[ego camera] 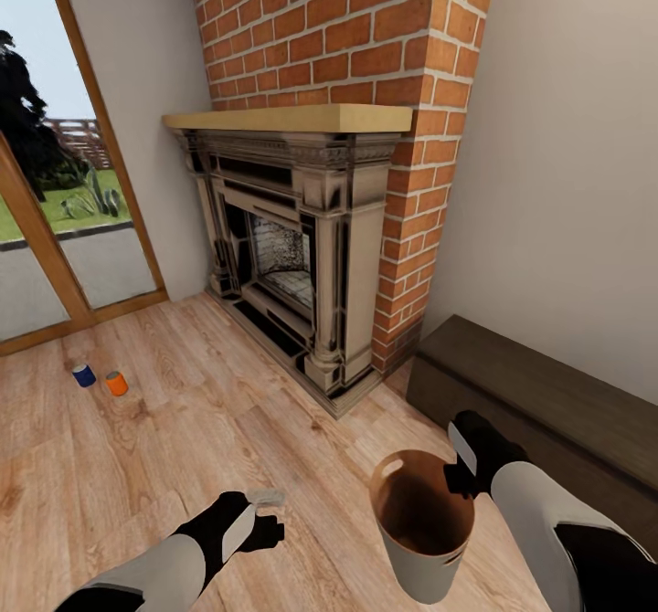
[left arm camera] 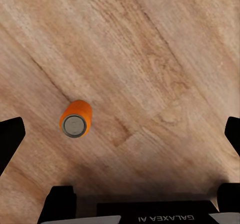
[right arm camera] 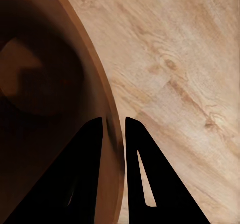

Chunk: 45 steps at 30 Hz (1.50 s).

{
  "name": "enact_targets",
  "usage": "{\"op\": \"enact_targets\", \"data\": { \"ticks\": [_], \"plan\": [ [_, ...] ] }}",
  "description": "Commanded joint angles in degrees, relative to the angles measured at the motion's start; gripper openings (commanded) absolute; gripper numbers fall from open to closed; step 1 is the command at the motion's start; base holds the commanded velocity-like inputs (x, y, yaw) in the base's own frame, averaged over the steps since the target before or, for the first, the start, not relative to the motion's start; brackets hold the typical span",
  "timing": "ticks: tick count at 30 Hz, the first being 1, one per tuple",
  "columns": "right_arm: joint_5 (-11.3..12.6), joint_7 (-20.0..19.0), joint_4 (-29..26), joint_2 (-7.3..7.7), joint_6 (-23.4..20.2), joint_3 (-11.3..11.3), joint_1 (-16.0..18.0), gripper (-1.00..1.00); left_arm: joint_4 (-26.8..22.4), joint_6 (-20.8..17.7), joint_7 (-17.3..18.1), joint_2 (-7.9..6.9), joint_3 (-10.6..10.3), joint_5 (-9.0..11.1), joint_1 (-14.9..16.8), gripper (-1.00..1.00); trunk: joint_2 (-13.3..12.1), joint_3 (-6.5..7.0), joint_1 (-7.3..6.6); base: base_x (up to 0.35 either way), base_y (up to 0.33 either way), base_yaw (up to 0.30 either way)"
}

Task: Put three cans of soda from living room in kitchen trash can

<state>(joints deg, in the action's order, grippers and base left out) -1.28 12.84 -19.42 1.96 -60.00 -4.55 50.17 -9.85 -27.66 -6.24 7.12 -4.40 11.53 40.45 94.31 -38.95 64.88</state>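
Living room with ornate dark-and-cream fireplace (ego camera: 292, 256) set in a red brick column (ego camera: 366, 55). Out on the warm wood floor (ego camera: 137, 448), well off from the fireplace toward the wood-framed glass doors (ego camera: 55, 183): a dark blue soda can (ego camera: 84, 374) and a bright orange soda can (ego camera: 116, 383), side by side. Nearer than the fireplace, a round tapered trash can (ego camera: 425, 525), glossy brown inside and pale grey outside, pinched at its rim by the right gripper (right arm camera: 114, 134), one finger inside, one outside. Long dark brown bench (ego camera: 548, 402) just beside the brick column. Left gripper (ego camera: 265, 516) low over the floor, jaws spread wide and empty, another upright orange can (left arm camera: 76, 120) below it.
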Motion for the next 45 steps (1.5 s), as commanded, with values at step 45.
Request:
{"op": "enact_targets", "data": {
  "ticks": [45],
  "plan": [
    [1.05, -7.36, 4.85, 0.37, 7.28, -0.27, -1.5, -1.0, -0.08, 0.85, 0.42, 0.0, 0.0, 0.25, -0.99, 1.0, 0.0, 0.01, 0.0, 0.0, 0.0, 0.0]
  ]
}}
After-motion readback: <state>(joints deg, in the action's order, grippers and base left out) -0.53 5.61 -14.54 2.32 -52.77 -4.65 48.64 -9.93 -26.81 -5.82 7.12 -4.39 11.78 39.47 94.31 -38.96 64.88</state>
